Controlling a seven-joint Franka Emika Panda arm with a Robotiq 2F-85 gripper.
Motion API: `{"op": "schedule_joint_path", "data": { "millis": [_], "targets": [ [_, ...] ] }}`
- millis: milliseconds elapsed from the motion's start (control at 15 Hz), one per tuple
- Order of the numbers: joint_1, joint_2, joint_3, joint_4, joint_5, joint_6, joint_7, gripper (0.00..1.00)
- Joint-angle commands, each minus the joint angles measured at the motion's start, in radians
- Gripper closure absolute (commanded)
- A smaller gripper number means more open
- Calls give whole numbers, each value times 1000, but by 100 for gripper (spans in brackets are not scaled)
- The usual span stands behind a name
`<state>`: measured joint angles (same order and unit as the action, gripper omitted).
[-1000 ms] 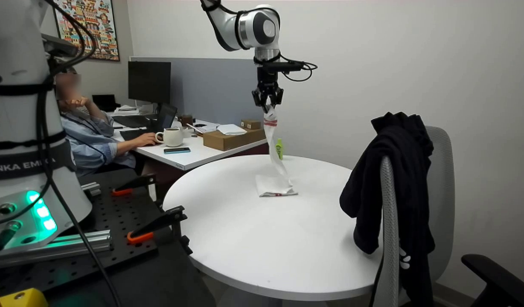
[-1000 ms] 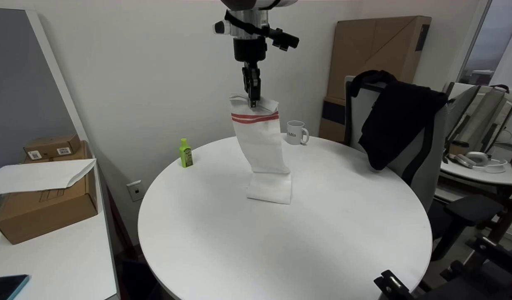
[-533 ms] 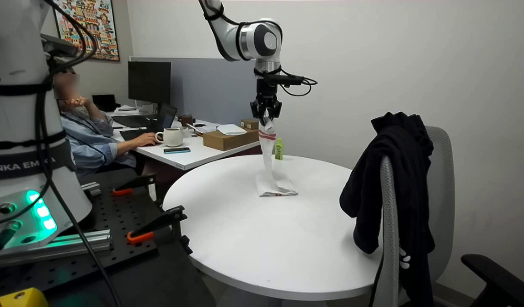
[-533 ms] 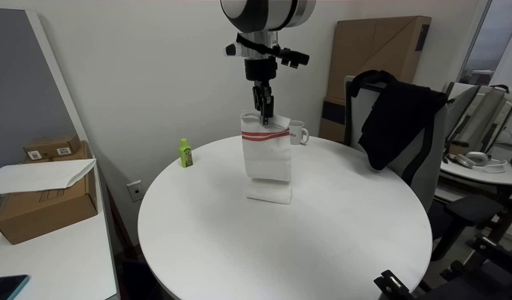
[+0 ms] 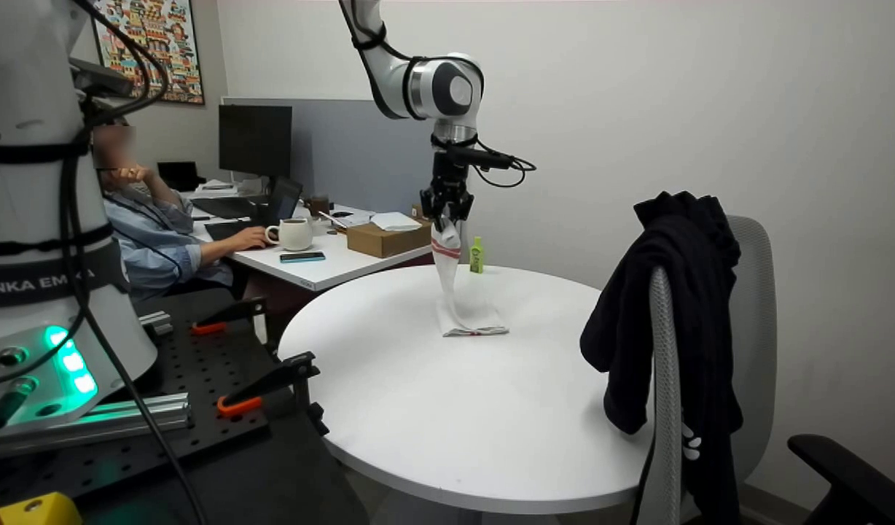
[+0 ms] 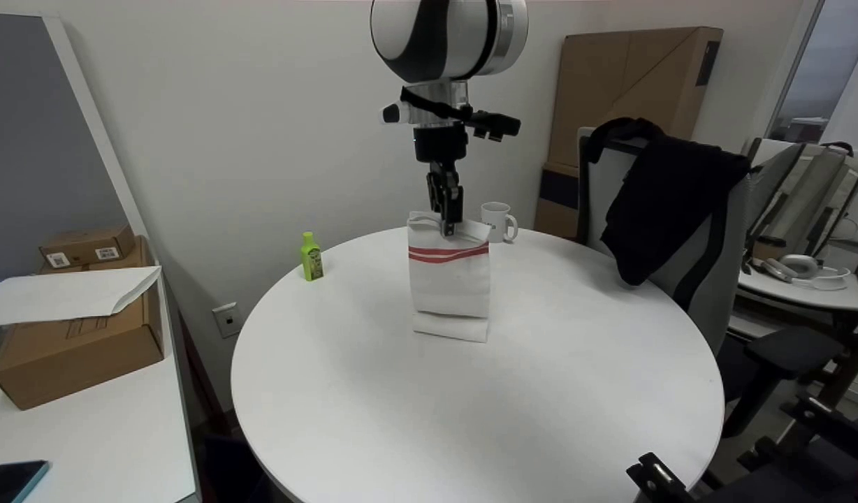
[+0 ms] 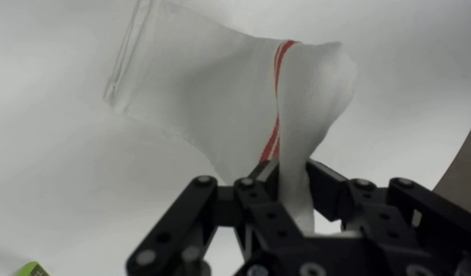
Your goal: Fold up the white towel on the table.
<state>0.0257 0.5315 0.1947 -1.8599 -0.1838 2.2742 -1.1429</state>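
Pinching the upper end of a red-striped white cloth towel (image 6: 448,286) between its fingers (image 7: 328,188), a black two-fingered gripper (image 7: 293,179) hangs above a round white table (image 6: 541,398), where the towel's lower end rests.

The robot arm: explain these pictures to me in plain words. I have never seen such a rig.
The machine is a Franka robot arm with a black gripper at its end. The exterior views are taken from two places outside the robot; the wrist view is taken from near the arm's end, looking down past the gripper. On the round white table stand a lime-green bottle and a white mug. The gripper pinches one end of a red-striped white towel and holds it raised; the towel's lower part rests on the table.
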Motion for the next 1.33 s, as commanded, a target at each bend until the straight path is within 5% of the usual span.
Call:
{"op": "schedule_joint_path", "data": {
  "millis": [0, 1267],
  "targets": [
    [-9, -2, 6, -12, 45, -12, -26, 95],
    [19, 142, -101, 133, -43, 101, 121, 95]
  ]
}}
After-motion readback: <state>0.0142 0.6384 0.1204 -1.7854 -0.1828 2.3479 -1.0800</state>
